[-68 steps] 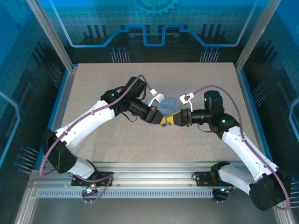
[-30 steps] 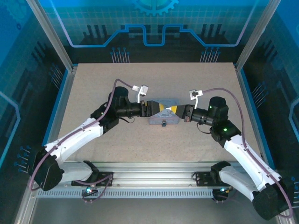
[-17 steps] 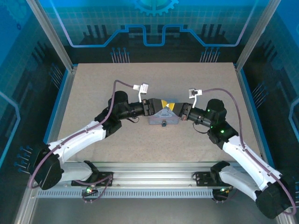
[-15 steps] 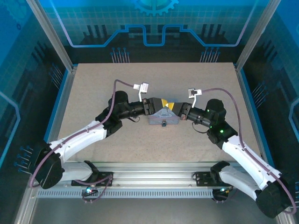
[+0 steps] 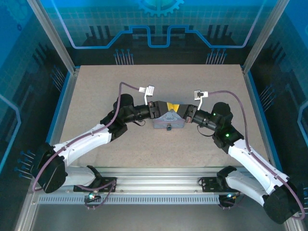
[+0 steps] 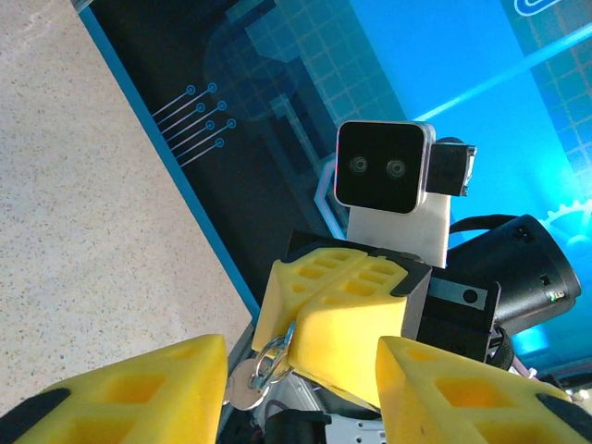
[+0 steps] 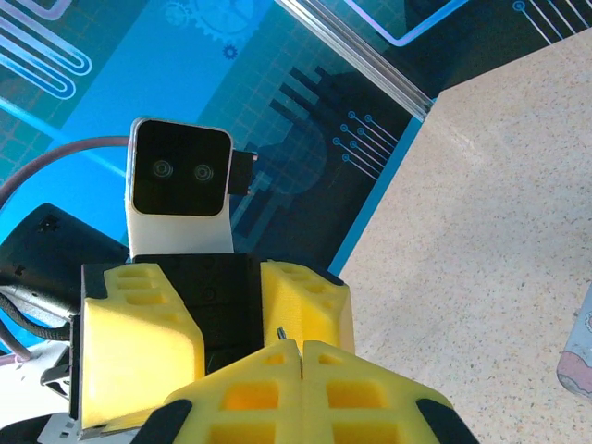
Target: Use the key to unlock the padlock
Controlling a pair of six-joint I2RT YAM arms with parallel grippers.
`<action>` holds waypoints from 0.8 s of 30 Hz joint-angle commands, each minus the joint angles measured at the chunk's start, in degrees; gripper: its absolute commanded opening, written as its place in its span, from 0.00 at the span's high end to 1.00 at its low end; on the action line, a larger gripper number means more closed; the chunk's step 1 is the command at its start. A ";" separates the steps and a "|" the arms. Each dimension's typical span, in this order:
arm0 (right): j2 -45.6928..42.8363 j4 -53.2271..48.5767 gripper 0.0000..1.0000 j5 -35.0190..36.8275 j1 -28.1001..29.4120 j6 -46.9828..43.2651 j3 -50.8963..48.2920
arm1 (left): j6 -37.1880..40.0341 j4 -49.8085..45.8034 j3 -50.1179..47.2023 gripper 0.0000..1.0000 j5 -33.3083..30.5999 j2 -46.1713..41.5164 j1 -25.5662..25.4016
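Blue-lit panels wall a speckled beige table (image 5: 144, 82); at mid-frame of the top view both arms meet above a pale tin (image 5: 163, 122).

**Padlock** (image 5: 169, 127): a small dark knob at the lower edge of the tin, below both grippers and untouched by either.

**Key** (image 6: 245, 387): a silvery sliver hanging with a wire ring at lower centre-left of the left wrist view. It is pinched in the tips of the right gripper (image 6: 324, 319), whose fingers are pressed tight together. From the right wrist view only a dark tip (image 7: 280, 330) pokes above that gripper (image 7: 301, 347).

**Left gripper** (image 6: 301, 356): its fingers stand moderately apart, one on either side of the right gripper's tips, holding nothing that I can see. In the top view it sits left of centre (image 5: 160, 107), facing the right gripper (image 5: 179, 109).

**Handling, as judged:**
- The key looks light, stiff, thin and smooth.
- On its ring it may swing or twist out of line.
- Best hold is across the flat head, with the blade left free.
- The padlock looks dense, hard and rounded, so it is likely to slip.
- It should be pinched across its flanks, clear of the keyhole.
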 commanded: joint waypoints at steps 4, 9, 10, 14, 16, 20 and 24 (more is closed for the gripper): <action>-0.85 1.07 1.00 0.78 0.81 0.15 -1.02 | 0.72 1.59 -0.73 0.63 -1.16 -1.00 -0.41; -1.64 0.50 1.00 0.95 0.77 0.11 -1.44 | 0.68 1.68 -0.81 0.71 -1.10 -1.02 -0.41; -1.67 0.33 1.00 0.89 0.73 0.00 -1.43 | 0.78 1.67 -0.70 0.72 -1.03 -1.02 -0.41; -1.73 0.53 1.00 0.05 0.68 0.48 -1.69 | 1.12 1.14 -0.74 0.64 -1.58 -1.18 -0.27; -1.89 0.95 1.00 -0.23 0.61 0.82 -1.98 | 1.19 1.14 -0.81 0.63 -1.74 -1.29 -0.34; -2.52 0.49 1.00 0.31 0.42 0.79 -2.31 | 1.28 1.05 -0.55 0.71 -1.33 -1.20 -0.28; -2.36 0.56 1.00 -0.07 0.31 0.76 -2.29 | 1.21 1.22 -0.32 0.84 -0.78 -0.94 -0.34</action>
